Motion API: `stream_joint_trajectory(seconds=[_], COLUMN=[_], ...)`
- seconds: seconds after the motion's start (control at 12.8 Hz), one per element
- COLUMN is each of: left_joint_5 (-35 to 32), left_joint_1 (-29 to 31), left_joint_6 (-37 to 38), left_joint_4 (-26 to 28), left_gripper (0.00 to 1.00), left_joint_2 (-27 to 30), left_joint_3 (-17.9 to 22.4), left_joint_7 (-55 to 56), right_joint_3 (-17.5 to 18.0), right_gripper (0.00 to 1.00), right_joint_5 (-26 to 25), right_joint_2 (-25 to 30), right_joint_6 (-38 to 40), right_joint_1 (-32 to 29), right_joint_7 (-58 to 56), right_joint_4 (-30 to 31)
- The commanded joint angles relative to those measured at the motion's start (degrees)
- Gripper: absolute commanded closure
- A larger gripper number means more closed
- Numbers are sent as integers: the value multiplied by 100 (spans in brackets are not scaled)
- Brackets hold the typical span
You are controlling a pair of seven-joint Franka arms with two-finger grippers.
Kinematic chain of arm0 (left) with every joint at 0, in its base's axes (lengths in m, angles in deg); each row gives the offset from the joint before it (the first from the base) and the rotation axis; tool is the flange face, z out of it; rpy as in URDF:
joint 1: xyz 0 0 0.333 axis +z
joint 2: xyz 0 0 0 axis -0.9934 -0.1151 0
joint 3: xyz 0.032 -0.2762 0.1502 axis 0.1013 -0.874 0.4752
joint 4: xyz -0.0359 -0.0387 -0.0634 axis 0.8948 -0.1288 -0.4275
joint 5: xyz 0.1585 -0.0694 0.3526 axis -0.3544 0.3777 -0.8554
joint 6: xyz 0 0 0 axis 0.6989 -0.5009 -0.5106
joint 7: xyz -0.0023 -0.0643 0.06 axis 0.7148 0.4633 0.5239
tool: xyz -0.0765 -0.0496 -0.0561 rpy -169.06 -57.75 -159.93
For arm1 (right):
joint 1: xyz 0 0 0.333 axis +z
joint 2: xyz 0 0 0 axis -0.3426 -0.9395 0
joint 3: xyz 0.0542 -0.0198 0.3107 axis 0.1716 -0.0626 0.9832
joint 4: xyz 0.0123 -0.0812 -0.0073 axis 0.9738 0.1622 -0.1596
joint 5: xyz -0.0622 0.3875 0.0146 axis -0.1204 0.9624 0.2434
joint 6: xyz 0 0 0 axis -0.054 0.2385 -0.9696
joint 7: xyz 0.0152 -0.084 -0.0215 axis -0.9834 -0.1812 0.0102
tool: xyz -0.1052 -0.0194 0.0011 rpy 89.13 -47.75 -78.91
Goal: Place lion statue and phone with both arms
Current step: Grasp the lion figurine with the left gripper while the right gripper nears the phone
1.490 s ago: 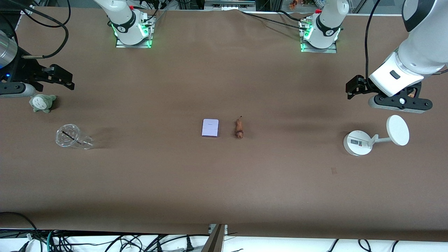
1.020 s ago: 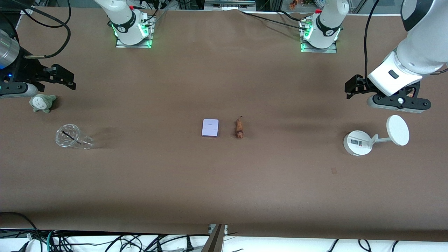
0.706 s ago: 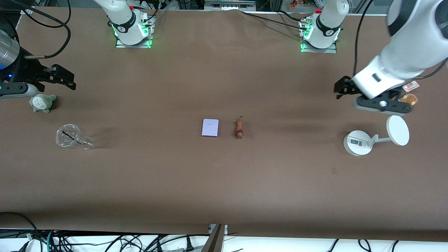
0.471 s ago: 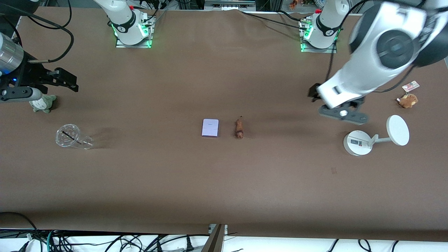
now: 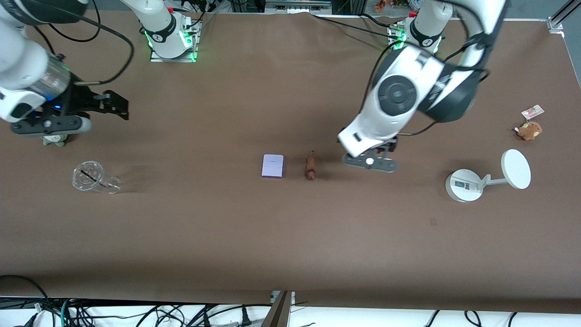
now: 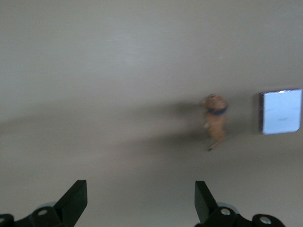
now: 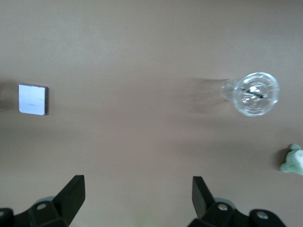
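One lion statue [image 5: 310,166] and one phone [image 5: 273,165] lie side by side at the middle of the desk [image 5: 290,236], close but not touching, the statue toward my left arm's end. Around them I count one clear cup [image 5: 94,177], one grey-green plush [image 5: 53,140], one white stand with a disc [image 5: 481,180] and one brown plush with a card tag [image 5: 529,128].

My left hand [image 5: 370,162] hangs over bare desk just beside the lion statue, on the side toward the white stand, pointing down with its fingers [image 6: 75,201] spread wide and nothing between them. My left wrist view shows the statue [image 6: 214,120] and the phone [image 6: 280,111] ahead of those fingers.

My right hand [image 5: 47,126] hovers over the grey-green plush at my right arm's end, mostly covering it, fingers [image 7: 72,195] also spread apart and empty. The cup lies nearer the front camera than that hand. The desk between each hand and the two middle things is bare.
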Motion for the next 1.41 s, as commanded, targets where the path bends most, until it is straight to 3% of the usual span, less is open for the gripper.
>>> stream_joint_trajectory(seconds=[0.0,0.24,0.55,0.63,0.78,0.86,0.94,1.02,1.33], left_joint_5=[22,14,-30,-39,-39,-39,-39,-48,-57], left_joint_1=[-295,-585,-770,-771,-753,-709,-692,-683,-333], left_joint_6=[-794,-2006,-2564,-2634,-2635,-2600,-2556,-2504,-1801], left_joint_4=[71,354,363,363,354,354,354,354,266], left_gripper=[0,0,0,11,65,84,96,100,100], left_joint_2=[-448,-1008,-1477,-1556,-1583,-1557,-1530,-1478,-1048], left_joint_3=[50,67,67,67,67,76,76,128,243], left_joint_7=[371,503,521,521,521,513,486,460,180], right_joint_3=[-10,-10,-10,-10,-10,-10,-10,-10,-10], right_gripper=[0,0,0,0,0,0,0,0,0], right_joint_5=[-30,-65,-91,-91,-91,-91,-91,-91,-30], right_joint_2=[-262,-674,-773,-773,-773,-773,-773,-790,-913], right_joint_6=[-268,-803,-920,-920,-928,-928,-928,-920,-998], right_joint_1=[439,887,932,932,932,932,932,932,1099], right_joint_7=[821,1542,1606,1606,1606,1606,1606,1597,1632], right_joint_4=[2,2,2,2,2,-6,2,2,-15])
